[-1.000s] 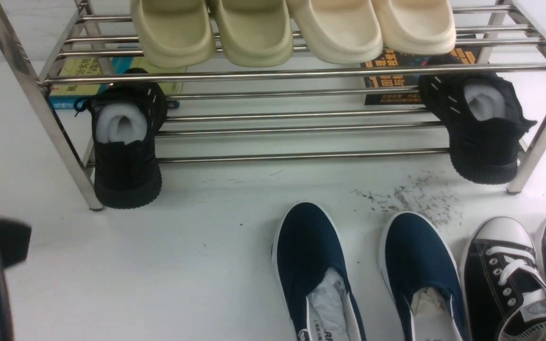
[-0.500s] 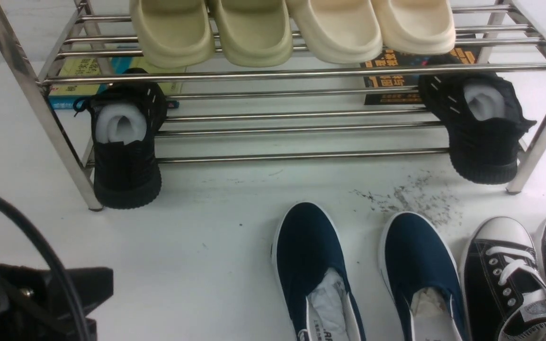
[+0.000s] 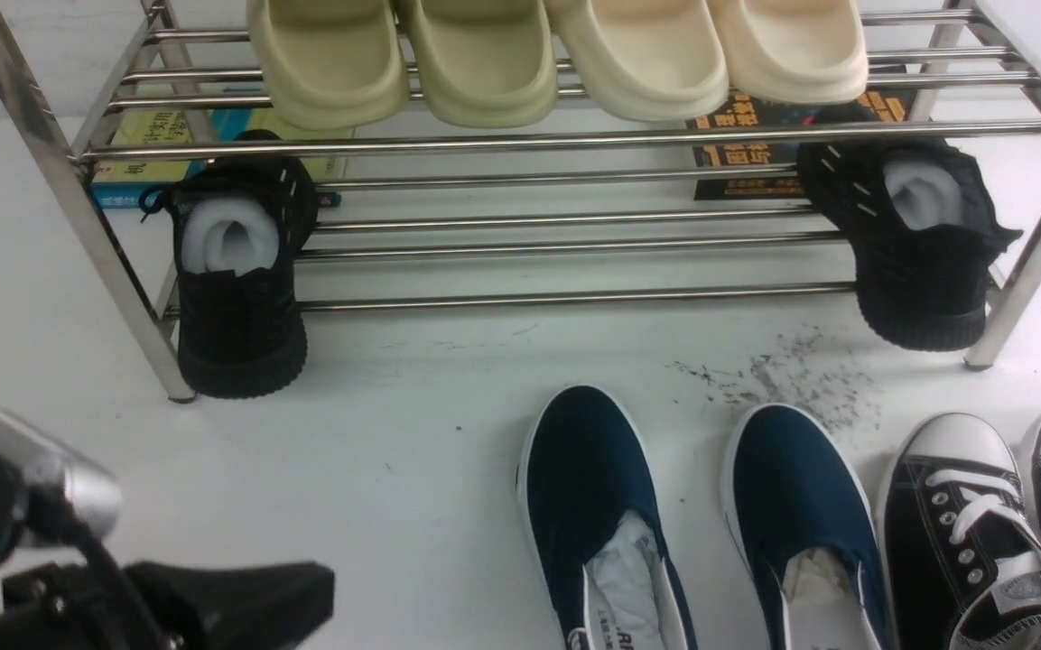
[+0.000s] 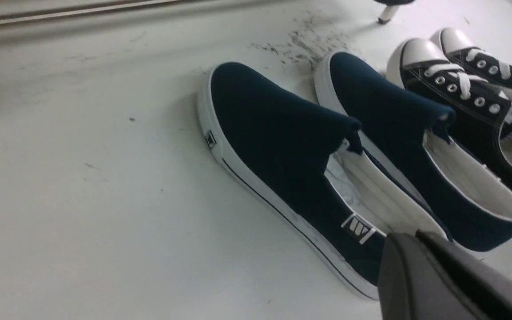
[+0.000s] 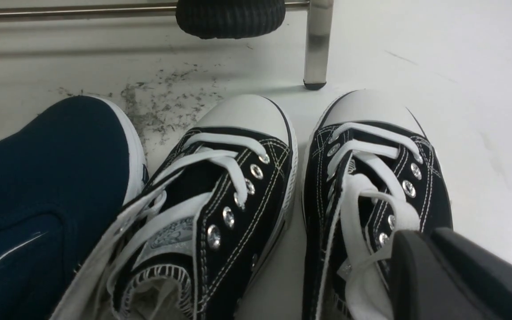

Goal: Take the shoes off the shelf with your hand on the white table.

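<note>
The shoes, black canvas sneakers with white laces and toe caps (image 3: 962,533) (image 5: 220,200), stand side by side on the white table (image 3: 394,469) at the front right, in front of the chrome shelf (image 3: 574,140). The second sneaker (image 5: 371,178) lies right under my right gripper (image 5: 415,238), whose fingers sit together over its laces; that arm is out of the front view. My left gripper (image 3: 321,596) is shut and empty, low at the front left. In its wrist view the left gripper (image 4: 404,242) sits by the heel of a navy slip-on, with the sneakers (image 4: 460,89) beyond.
Two navy slip-ons (image 3: 592,506) (image 3: 800,515) lie left of the sneakers. All-black knit shoes (image 3: 240,298) (image 3: 922,262) hang off the shelf's lower tier at each end. Cream slippers (image 3: 484,63) fill the top tier. Books (image 3: 159,144) lie behind. Dark scuff specks (image 3: 782,379) mark the table.
My left arm has come in from the left edge and moved right along the front of the table. The shoes have not moved.
</note>
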`<action>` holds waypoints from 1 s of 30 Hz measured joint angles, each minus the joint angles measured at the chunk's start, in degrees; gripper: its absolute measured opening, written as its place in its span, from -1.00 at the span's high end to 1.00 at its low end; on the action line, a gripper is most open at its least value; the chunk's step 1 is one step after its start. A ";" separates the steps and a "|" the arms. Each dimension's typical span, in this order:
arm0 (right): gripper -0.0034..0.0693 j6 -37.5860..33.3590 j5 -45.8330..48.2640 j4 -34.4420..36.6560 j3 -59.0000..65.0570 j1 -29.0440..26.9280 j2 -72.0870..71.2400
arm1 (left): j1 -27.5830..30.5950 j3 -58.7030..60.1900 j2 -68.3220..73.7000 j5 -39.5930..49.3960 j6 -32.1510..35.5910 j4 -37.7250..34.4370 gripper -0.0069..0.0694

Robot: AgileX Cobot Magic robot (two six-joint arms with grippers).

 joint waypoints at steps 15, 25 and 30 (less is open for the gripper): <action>0.68 0.06 0.00 0.00 0.00 -0.06 0.00 | 39.34 18.32 -19.93 -1.94 3.10 -4.79 0.73; 0.65 0.00 0.00 0.00 0.00 -0.06 0.00 | 46.41 18.95 -25.78 8.14 3.25 -0.54 0.72; 0.63 0.00 0.00 0.00 0.00 -0.06 0.00 | 46.41 19.12 -26.90 8.95 4.34 -0.61 0.70</action>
